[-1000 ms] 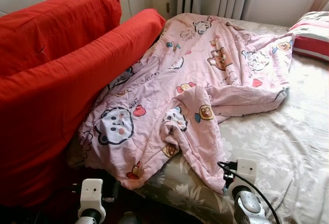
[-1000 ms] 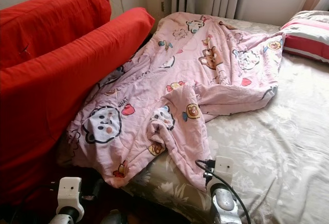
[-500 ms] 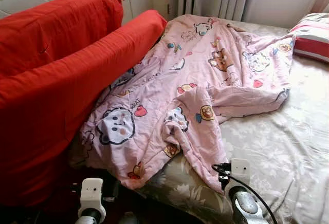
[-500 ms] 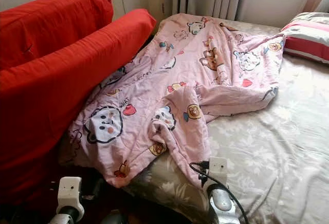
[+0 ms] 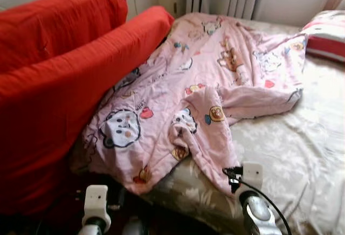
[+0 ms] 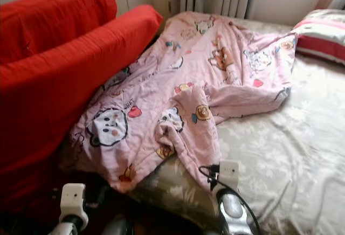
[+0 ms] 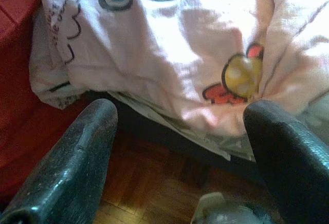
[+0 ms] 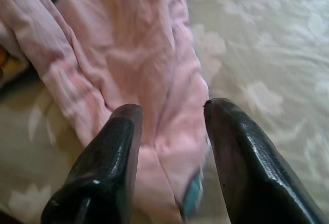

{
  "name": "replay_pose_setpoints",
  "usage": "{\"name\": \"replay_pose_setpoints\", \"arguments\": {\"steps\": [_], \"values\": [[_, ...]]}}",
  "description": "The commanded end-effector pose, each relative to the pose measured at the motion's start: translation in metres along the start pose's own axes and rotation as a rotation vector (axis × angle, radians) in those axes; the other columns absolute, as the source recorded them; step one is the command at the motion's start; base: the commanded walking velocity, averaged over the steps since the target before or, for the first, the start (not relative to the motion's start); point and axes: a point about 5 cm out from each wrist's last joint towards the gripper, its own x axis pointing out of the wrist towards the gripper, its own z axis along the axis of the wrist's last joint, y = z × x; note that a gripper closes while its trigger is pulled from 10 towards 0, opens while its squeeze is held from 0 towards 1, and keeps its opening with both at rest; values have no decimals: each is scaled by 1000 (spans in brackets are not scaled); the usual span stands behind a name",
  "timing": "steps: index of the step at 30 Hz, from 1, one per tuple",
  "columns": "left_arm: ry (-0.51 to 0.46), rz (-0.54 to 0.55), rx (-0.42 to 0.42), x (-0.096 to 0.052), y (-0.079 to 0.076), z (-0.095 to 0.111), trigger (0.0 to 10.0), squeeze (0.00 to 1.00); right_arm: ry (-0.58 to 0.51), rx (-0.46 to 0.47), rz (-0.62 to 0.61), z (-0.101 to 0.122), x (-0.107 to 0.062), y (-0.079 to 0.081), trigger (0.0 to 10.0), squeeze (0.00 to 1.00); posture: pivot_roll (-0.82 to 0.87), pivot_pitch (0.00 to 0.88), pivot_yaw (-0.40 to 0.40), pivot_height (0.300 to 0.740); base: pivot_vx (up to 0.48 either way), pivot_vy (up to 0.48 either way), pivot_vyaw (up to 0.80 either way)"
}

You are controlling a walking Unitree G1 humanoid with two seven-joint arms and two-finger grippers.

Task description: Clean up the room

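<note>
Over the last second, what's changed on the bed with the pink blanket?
The right gripper has eased forward a little along the near tip of the pink blanket, fingers open astride the fold, nothing gripped yet. The left gripper stays low by the bed edge, open. The blanket, red cushions and striped pillow lie as before; the camera shifted slightly.
</note>
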Motion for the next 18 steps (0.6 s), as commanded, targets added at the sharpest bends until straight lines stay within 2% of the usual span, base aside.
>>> {"name": "replay_pose_setpoints", "arguments": {"steps": [1,8,18], "values": [[29,3,-4,-6,3,-7,10000,0,25,0,0,-8,-4,1,10000,0,86,211,35,586,0,0,0],[21,2,-13,-5,3,-5,10000,0,0,14,18,-4,-2,5,10000,0,86,213,35,586,0,0,0],[13,-2,-15,-2,1,-3,10000,0,-29,-19,65,-1,-2,13,10000,0,85,211,35,586,0,0,0]]}}
